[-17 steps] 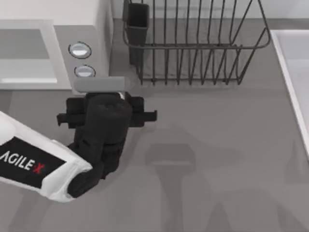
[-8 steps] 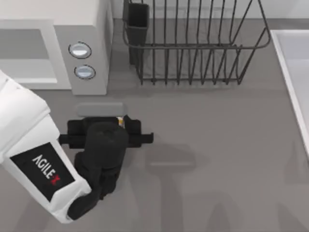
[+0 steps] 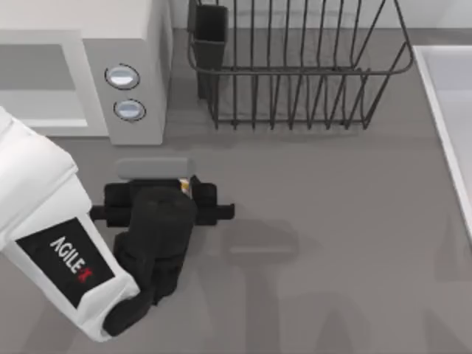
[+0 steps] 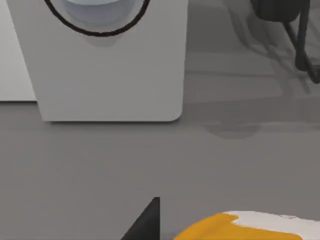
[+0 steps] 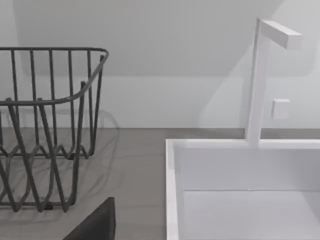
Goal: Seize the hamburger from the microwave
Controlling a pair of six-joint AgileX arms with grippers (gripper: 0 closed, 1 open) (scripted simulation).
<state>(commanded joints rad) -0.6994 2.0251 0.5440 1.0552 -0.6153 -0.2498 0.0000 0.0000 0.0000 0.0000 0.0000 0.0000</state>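
Here our left gripper (image 3: 158,181) sits over the bare grey table (image 3: 332,243), just in front of the microwave (image 3: 136,74) and apart from its front panel, on the top view's left side. A sliver of orange and white at the gripper's front edge is the hamburger (image 3: 184,186); in the left wrist view the same orange-and-white item (image 4: 250,227) lies close under the camera beside a dark finger (image 4: 145,225). It appears held at the gripper, outside the microwave's cavity, but we cannot tell from these views whether the fingers are closed on it. The two round buttons (image 3: 122,76) on the microwave face the gripper. The dark wire rack (image 3: 295,66) stands to the microwave's right, at the back of the table. Our right arm is parked; its wrist view looks at the rack (image 5: 45,130) and a white sink (image 5: 240,190) with a faucet (image 5: 262,75), and we cannot tell how its fingers stand.
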